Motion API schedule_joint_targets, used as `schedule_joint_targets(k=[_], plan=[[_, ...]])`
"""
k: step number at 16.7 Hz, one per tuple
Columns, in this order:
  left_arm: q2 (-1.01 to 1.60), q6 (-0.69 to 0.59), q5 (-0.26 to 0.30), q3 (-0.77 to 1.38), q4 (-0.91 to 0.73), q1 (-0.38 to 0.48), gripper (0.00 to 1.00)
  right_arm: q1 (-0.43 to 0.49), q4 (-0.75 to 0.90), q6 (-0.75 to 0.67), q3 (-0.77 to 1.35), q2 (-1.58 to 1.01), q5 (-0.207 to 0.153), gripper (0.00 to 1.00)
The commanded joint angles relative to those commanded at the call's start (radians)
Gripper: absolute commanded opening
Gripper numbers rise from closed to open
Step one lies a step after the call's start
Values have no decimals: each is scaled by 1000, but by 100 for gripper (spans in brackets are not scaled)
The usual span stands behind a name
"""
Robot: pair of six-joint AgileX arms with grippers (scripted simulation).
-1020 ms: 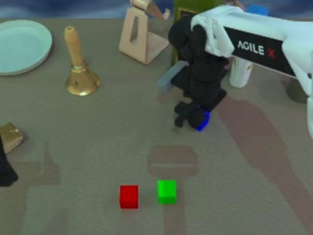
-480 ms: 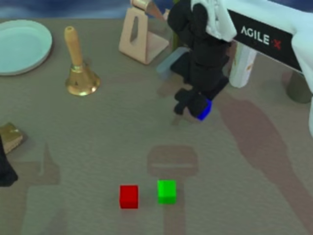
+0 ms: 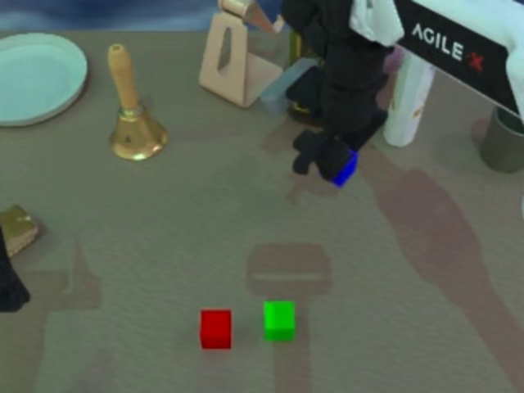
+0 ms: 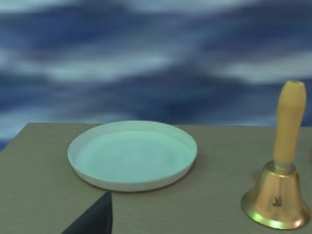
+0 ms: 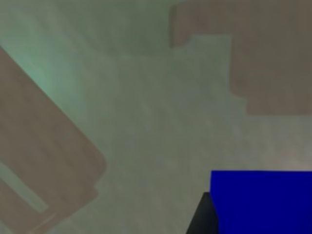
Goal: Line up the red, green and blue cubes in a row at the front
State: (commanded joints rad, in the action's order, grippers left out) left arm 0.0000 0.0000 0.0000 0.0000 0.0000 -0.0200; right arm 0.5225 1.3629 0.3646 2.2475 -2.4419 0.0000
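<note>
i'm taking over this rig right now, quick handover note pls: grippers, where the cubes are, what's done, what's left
Right gripper: shut on the blue cube, held above the table, back of centre, near the white bottle.
Left arm: parked at the table's left edge; its wrist view shows only the plate and bell.
Red cube and green cube: at the front, side by side with a small gap, red on the left.
Done: red and green placed, blue picked up.
Left: bring blue to the front, probably just right of green, set it in line, release.

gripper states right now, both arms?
Left end effector: parked at the table's left edge, fingers cannot be told.
Right end effector: closed on the blue cube, above the table.
</note>
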Motion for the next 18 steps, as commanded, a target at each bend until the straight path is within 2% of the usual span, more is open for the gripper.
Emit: schedule_joint_targets(k=[5,14,18], plan=[[0,0,0,0,0,0,100,26,-39,62,-114,95,-2,0],[0,0,0,0,0,0,100,155,-200,365,-756,519,-15,0],[0,0,0,0,0,0,100,199,-252,465,-920,655,-18,0]])
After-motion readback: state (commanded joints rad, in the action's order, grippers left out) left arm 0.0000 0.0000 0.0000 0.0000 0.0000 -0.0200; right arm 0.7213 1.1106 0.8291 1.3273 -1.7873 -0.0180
